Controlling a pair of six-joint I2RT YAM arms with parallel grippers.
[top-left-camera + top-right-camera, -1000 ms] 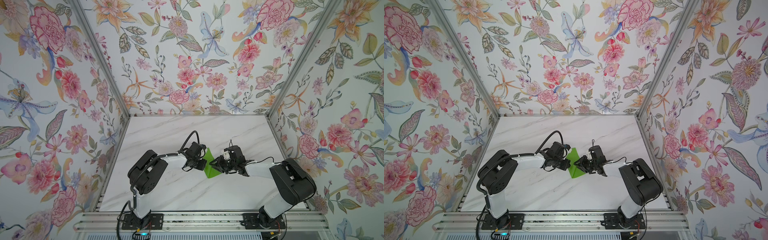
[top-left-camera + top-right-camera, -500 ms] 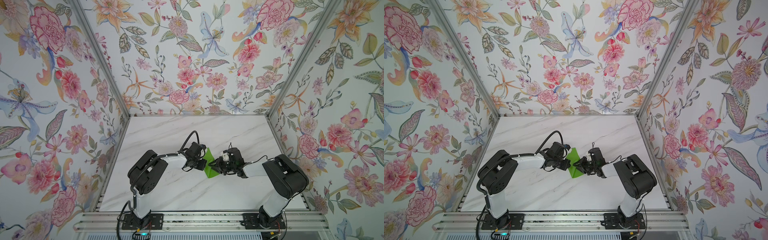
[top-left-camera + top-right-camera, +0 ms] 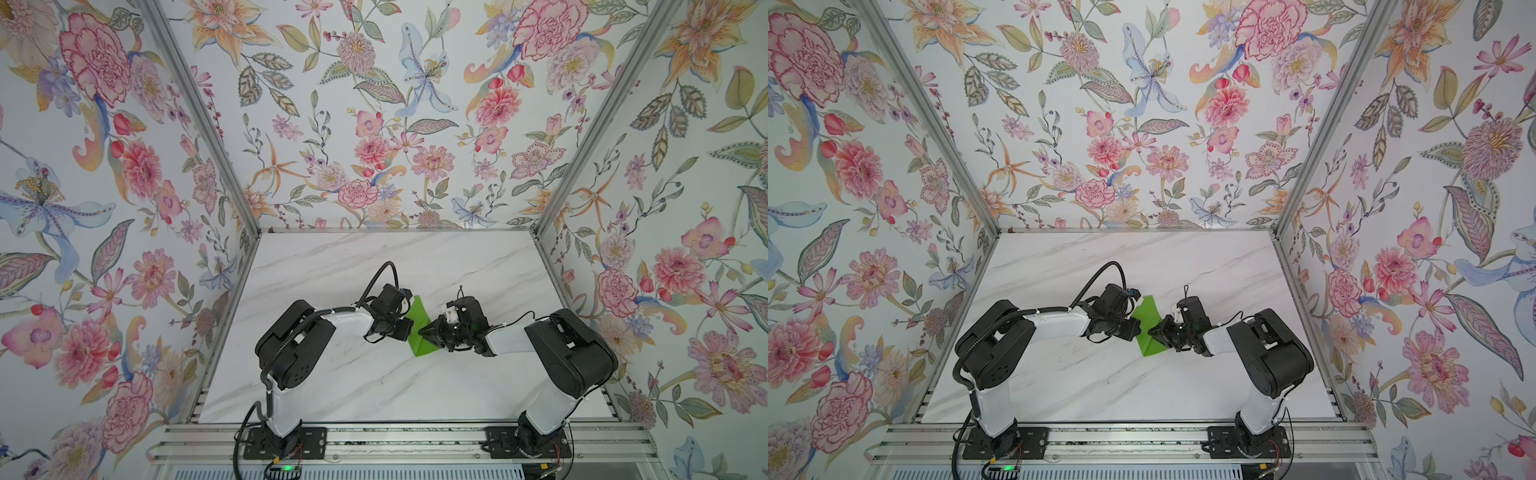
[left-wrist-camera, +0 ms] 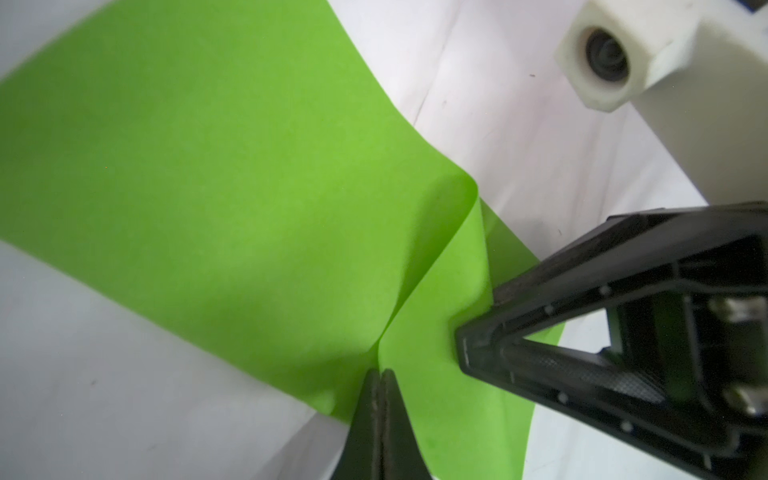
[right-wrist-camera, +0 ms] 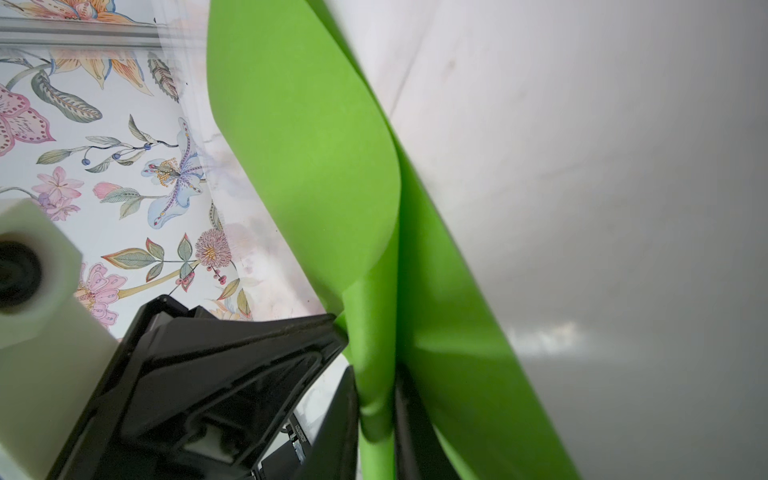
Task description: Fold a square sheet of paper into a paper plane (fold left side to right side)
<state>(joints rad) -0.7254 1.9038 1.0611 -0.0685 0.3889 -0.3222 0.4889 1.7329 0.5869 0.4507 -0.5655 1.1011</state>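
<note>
The square sheet of paper is bright green and lies partly folded at the middle of the marble table, with one flap curled up. My left gripper comes from the left. In the left wrist view it is shut on the sheet where a crease ends. My right gripper faces it from the right. In the right wrist view its jaws are part open around a raised fold of the paper. The two grippers' tips stand almost touching. No paper plane shape shows.
The marble table is boxed in by floral walls on three sides, with aluminium posts at the corners. Both arm bases are bolted to a rail at the front edge. The right arm's white camera housing sits close above the paper.
The right gripper's jaws have narrowed onto the raised fold of the paper. The left gripper has stayed shut in the same place, and the sheet has barely moved.
</note>
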